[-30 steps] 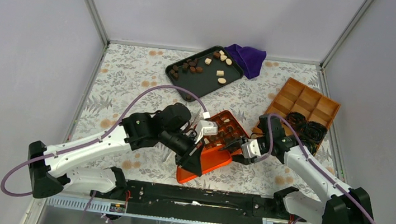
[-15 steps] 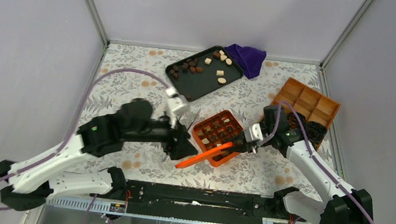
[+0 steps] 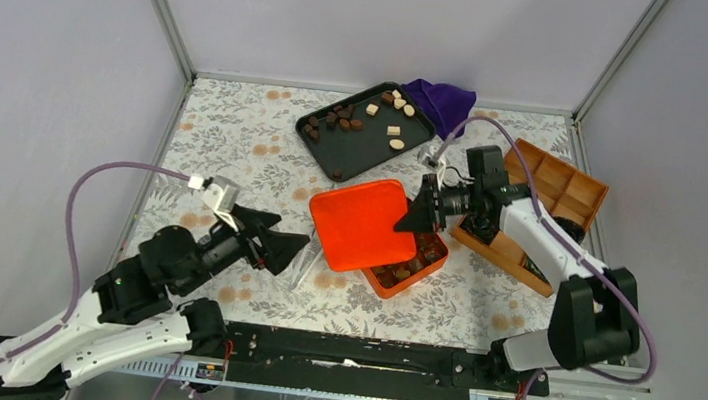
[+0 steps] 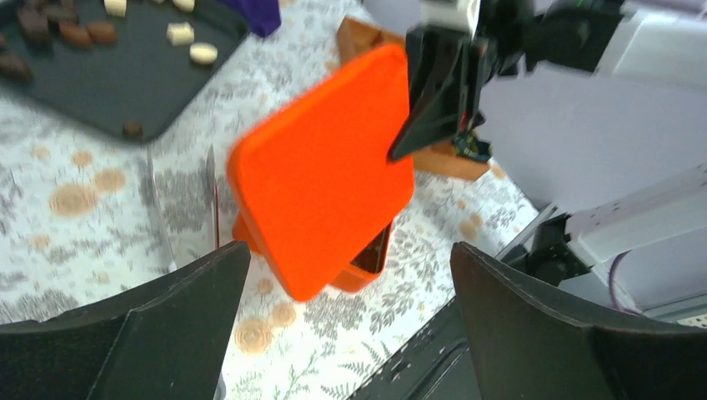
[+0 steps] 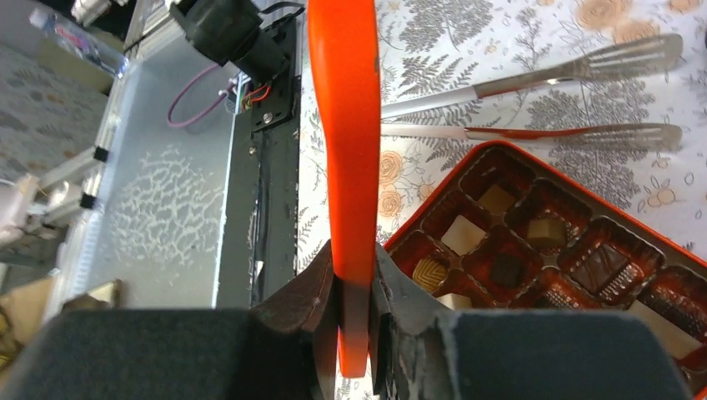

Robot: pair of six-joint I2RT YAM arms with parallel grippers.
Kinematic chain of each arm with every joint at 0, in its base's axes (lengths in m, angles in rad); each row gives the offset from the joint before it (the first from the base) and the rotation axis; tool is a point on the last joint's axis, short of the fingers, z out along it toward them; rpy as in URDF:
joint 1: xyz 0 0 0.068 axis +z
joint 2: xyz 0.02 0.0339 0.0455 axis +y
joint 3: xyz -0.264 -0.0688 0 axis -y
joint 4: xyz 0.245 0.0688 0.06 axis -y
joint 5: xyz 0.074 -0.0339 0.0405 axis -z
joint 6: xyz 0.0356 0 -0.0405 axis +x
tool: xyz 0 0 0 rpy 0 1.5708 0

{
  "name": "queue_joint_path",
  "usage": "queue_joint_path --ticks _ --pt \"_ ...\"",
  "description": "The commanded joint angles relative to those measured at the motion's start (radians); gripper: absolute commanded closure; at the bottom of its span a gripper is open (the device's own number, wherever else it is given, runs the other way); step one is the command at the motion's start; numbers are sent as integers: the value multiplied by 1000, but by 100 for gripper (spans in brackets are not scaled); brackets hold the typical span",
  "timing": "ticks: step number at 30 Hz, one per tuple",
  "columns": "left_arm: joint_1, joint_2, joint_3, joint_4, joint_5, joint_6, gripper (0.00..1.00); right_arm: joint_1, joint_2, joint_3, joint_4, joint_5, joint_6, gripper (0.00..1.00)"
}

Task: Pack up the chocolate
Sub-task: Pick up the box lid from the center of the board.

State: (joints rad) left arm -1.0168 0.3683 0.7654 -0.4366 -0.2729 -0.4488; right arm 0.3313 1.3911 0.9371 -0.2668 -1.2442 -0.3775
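Edgewise, right pincer [image 3: 408,221] nipping orange lid [image 3: 359,223] — chocolate [image 5: 506,268] beneath it, left pincer [image 3: 293,231] wide.

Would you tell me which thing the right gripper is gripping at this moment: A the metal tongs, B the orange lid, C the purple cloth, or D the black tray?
B: the right gripper pinches the edge of the orange lid, holding it over the orange box of chocolates.
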Motion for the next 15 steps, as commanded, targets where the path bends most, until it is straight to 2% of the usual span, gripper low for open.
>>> queue_joint_path --ticks 1,8,15 --pt "-5 -2 -100 110 -46 -111 2 -11 107 189 -302 43 -26 100" --pt "-5 41 -181 145 -75 -201 4 -18 165 236 -394 45 -86 100" --pt "-5 -6 -268 218 -24 -227 5 -19 172 242 -410 49 -97 100"
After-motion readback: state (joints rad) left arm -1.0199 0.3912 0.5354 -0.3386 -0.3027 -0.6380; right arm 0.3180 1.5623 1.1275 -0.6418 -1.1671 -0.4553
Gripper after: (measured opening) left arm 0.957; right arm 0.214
